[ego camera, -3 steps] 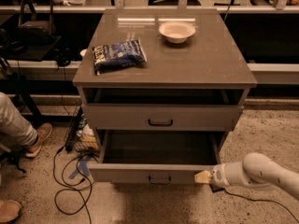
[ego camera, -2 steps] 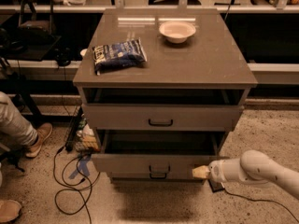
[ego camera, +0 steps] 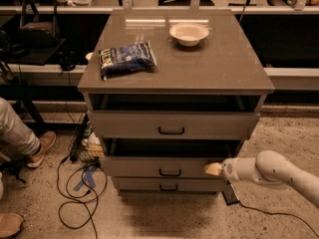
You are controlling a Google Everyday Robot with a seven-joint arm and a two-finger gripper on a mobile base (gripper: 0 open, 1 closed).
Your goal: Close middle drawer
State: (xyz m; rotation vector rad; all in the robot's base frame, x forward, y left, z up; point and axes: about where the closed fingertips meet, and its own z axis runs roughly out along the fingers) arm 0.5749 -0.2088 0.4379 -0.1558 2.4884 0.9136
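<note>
cabinet [ego camera: 219, 68] of grey wood stands mid-frame with three drawer fronts stacked, each carrying one black bar handle [ego camera: 170, 172]; the middle drawer [ego camera: 144, 167] sits at about 6 o'clock from the frame's centre, pulled out only slightly, a dark slot showing above its front, its face just proud of the bottom drawer [ego camera: 139, 185] beneath; the top drawer [ego camera: 124, 126] juts out a little further, also with a dark gap over it; the gripper [ego camera: 214, 169], one pale tip on a white arm [ego camera: 279, 173] reaching in from 4 o'clock, touches the right end of the middle drawer's front; whether it is apart or together i cannot tell; on the cabinet top lie two things, one white bowl [ego camera: 189, 34] at 12 o'clock and one blue snack bag [ego camera: 127, 59] at 10 o'clock, well apart; at 8 o'clock, one trousered leg [ego camera: 15, 128], two shoes [ego camera: 44, 146] and loose cables [ego camera: 75, 198] on the speckled floor [ego camera: 279, 218].
</note>
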